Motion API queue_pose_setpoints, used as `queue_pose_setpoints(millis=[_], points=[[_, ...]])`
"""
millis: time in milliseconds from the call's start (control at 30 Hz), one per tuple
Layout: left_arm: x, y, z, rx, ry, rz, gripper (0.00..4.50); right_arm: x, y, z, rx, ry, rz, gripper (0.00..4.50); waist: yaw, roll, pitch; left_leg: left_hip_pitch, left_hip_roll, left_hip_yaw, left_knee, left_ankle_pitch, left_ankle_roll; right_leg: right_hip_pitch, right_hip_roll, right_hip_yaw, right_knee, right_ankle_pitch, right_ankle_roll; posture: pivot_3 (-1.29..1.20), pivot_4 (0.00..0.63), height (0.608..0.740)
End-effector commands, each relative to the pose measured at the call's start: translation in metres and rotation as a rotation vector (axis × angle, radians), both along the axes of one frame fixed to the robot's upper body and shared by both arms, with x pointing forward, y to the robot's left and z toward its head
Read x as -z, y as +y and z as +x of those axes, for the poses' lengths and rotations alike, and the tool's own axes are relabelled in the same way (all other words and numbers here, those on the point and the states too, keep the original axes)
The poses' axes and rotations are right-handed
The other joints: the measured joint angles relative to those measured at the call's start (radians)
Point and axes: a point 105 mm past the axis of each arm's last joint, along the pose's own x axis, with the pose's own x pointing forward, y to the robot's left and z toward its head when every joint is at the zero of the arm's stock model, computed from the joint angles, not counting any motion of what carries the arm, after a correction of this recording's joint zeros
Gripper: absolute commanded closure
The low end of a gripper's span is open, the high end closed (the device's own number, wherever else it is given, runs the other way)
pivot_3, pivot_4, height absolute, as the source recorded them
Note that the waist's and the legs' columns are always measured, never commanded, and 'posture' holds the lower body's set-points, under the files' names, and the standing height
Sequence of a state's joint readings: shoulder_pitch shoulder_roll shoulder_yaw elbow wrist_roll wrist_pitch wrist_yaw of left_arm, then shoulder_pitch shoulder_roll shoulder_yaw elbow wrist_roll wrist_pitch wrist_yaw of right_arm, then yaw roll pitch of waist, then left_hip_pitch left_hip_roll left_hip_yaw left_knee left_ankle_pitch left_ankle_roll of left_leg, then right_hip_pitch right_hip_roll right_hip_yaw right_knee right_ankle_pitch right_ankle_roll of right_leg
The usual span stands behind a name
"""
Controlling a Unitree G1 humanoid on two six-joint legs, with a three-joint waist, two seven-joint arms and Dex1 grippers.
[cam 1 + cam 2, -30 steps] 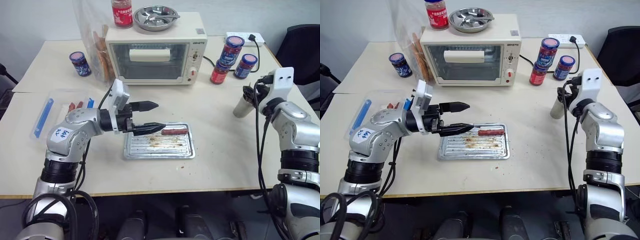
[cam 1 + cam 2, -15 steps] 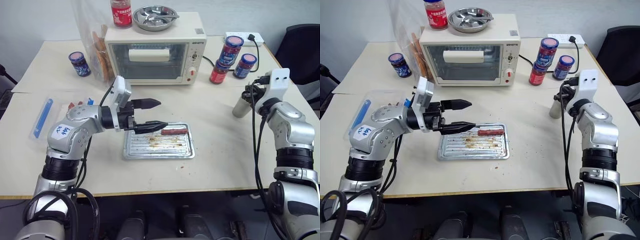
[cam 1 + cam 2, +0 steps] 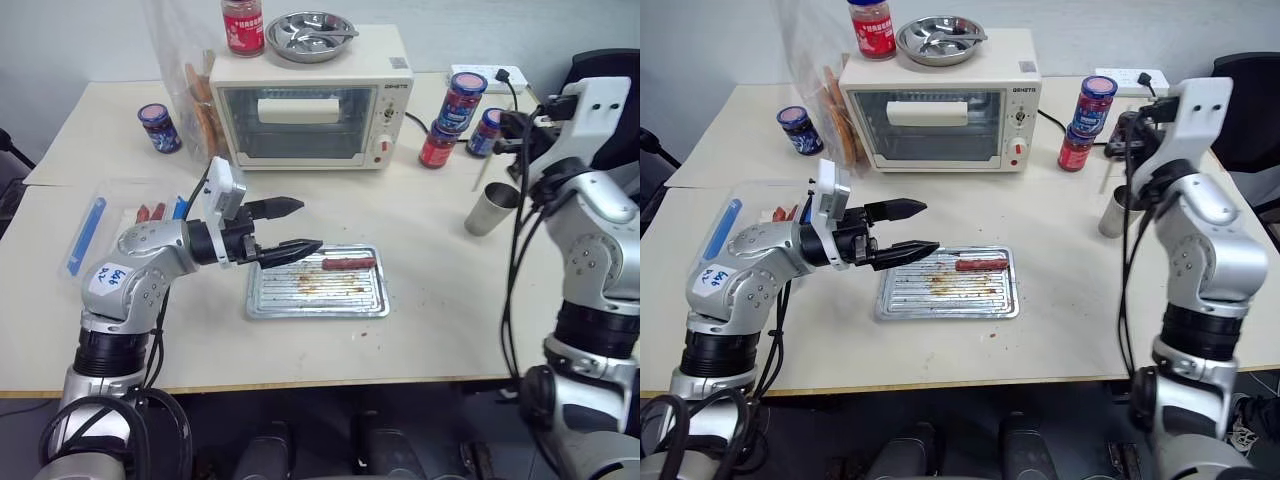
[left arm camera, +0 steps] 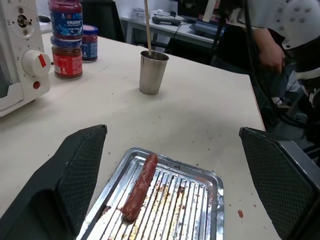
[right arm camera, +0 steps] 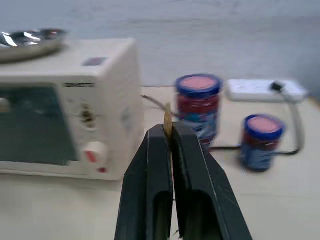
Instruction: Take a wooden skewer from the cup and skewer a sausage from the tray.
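The sausage [image 3: 349,263] lies on the far side of the stained metal tray [image 3: 318,298] at the table's middle. My left gripper [image 3: 306,226] hovers open over the tray's left end, its fingertips pointing at the sausage [image 4: 140,186] with nothing between them. The metal cup [image 3: 490,208] stands to the right on the table. My right gripper [image 5: 167,132] is above the cup and shut on the wooden skewer [image 4: 147,25]. The skewer hangs upright, with its lower end at the cup's [image 4: 151,72] mouth.
A toaster oven [image 3: 310,110] with a round steel dish [image 3: 312,35] on top stands at the back. Red jars with blue lids [image 3: 462,100] and a power strip [image 3: 488,75] sit behind the cup. A clear plastic tray [image 3: 100,225] lies at the left.
My right gripper has shut on the skewer and risen from the cup's side to above it, drawing the skewer up. The left gripper has stayed open over the tray.
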State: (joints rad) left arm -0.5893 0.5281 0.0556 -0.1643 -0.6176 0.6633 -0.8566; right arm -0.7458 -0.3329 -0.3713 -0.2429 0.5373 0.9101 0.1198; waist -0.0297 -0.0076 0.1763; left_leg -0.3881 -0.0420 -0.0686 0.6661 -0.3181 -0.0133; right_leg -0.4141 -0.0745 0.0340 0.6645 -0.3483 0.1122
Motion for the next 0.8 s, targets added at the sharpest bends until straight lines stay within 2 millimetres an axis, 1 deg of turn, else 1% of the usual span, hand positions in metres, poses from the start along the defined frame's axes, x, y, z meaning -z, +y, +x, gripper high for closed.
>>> queue_pose_setpoints(millis=[33,100,300,367,433,533,700,800], points=[[-0.006,-0.006,0.001,-0.005,-0.046,-0.023,0.00,-0.015,0.029,-0.016,-0.128,0.010,0.190,4.46,0.000,0.000,0.000,0.000,0.000,0.000,0.000,0.000,0.000,0.000,0.000,0.000,0.000,0.000,0.000,0.00,0.150,0.740],[-0.004,-0.014,0.003,-0.005,-0.066,-0.028,0.00,-0.010,0.044,-0.016,-0.199,0.080,0.356,4.46,-0.001,0.001,0.000,0.000,0.000,0.000,0.000,0.000,0.000,0.000,0.000,0.000,0.000,0.000,0.000,0.00,0.150,0.740],[-0.005,-0.028,0.013,-0.045,-0.121,-0.061,0.00,-0.003,0.063,-0.012,-0.291,0.231,0.690,4.46,-0.002,0.001,0.000,0.000,-0.001,-0.001,0.000,0.000,0.000,0.000,-0.001,-0.001,0.000,0.000,0.000,0.00,0.150,0.740],[-0.008,-0.031,0.017,-0.064,-0.137,-0.082,0.00,0.000,0.066,-0.011,-0.304,0.272,0.757,4.46,-0.004,0.001,0.000,0.000,-0.001,-0.001,0.000,0.000,0.000,0.000,-0.001,-0.001,0.001,0.000,0.000,0.00,0.150,0.740],[-0.010,-0.035,0.022,-0.083,-0.143,-0.106,0.00,0.003,0.067,-0.012,-0.308,0.303,0.785,4.46,-0.005,0.001,0.000,0.000,-0.001,-0.001,0.000,0.000,0.000,-0.001,-0.001,-0.001,0.001,0.000,0.000,0.00,0.150,0.740],[-0.014,-0.044,0.031,-0.122,-0.170,-0.157,0.51,0.008,0.069,-0.012,-0.314,0.342,0.840,4.50,-0.017,0.001,-0.001,0.000,-0.001,-0.001,-0.002,0.000,0.000,-0.001,-0.001,-0.001,0.002,0.000,0.000,0.00,0.150,0.740],[-0.013,-0.057,0.034,-0.125,-0.174,-0.169,1.71,0.009,0.070,-0.012,-0.317,0.368,0.889,4.50,-0.029,0.001,-0.001,0.000,-0.001,0.000,-0.002,0.001,0.000,-0.001,-0.001,-0.001,0.002,0.000,0.000,0.00,0.150,0.740],[-0.015,-0.067,0.032,-0.117,-0.169,-0.198,1.71,0.010,0.069,-0.012,-0.316,0.378,0.910,4.50,-0.030,0.001,-0.001,0.000,-0.001,0.000,-0.002,0.001,0.000,-0.001,0.000,-0.001,0.002,0.000,0.000,0.00,0.150,0.740]])
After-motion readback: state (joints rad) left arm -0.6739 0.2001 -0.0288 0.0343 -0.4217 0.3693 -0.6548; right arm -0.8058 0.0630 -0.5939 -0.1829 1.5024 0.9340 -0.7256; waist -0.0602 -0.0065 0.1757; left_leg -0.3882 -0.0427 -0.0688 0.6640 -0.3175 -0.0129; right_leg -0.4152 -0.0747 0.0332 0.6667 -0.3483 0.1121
